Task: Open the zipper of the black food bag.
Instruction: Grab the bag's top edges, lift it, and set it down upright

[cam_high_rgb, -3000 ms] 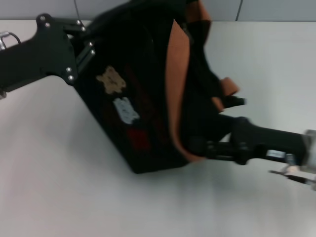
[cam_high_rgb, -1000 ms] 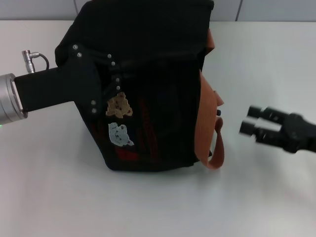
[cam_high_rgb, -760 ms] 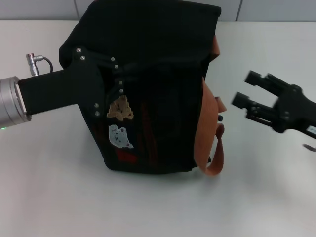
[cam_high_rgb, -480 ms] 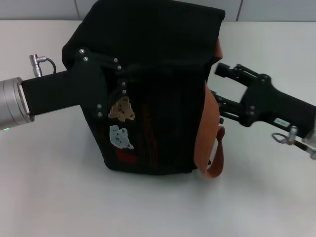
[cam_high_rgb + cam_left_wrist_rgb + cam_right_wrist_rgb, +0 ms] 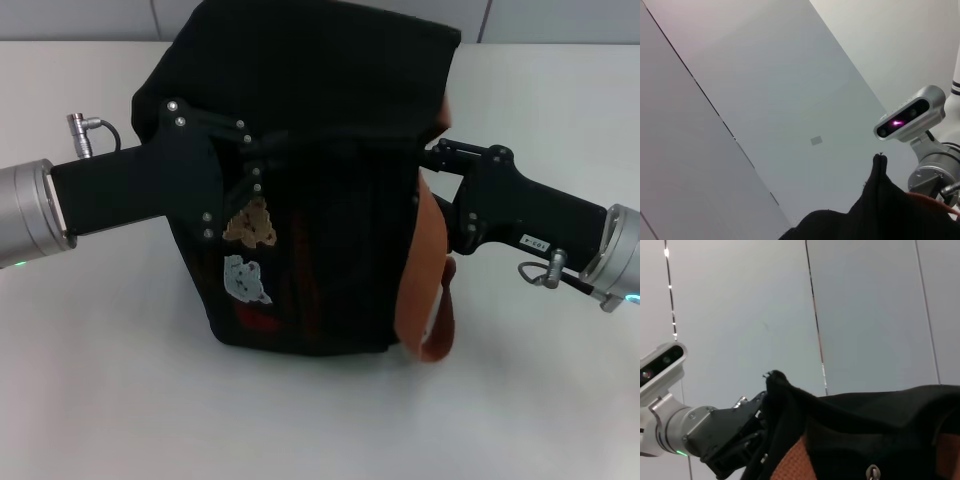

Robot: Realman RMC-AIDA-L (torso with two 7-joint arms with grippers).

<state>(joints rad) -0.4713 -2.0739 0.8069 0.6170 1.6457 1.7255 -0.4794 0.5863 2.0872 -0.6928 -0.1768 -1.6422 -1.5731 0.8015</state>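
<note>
The black food bag (image 5: 320,120) stands upright on the table, its tan bear, white bear and red patches facing me. My left gripper (image 5: 255,160) is shut on the fabric at the bag's upper left edge; the right wrist view shows it (image 5: 735,440) pinching a raised peak of cloth. At the bag's right edge, beside the orange-brown strap (image 5: 425,290), my right gripper (image 5: 430,180) stands open with its fingertips against the fabric. The zipper's silver pull tab (image 5: 872,471) shows at the edge of the right wrist view. The head view hides the zipper.
The bag rests on a white table (image 5: 120,400) with a grey wall (image 5: 80,18) behind it. The left wrist view catches the bag's black fabric (image 5: 865,220) and the right arm's wrist camera (image 5: 905,117).
The bag went from tilted to upright. My right gripper drew back, then swung left to the bag's right edge. The left gripper kept its hold.
</note>
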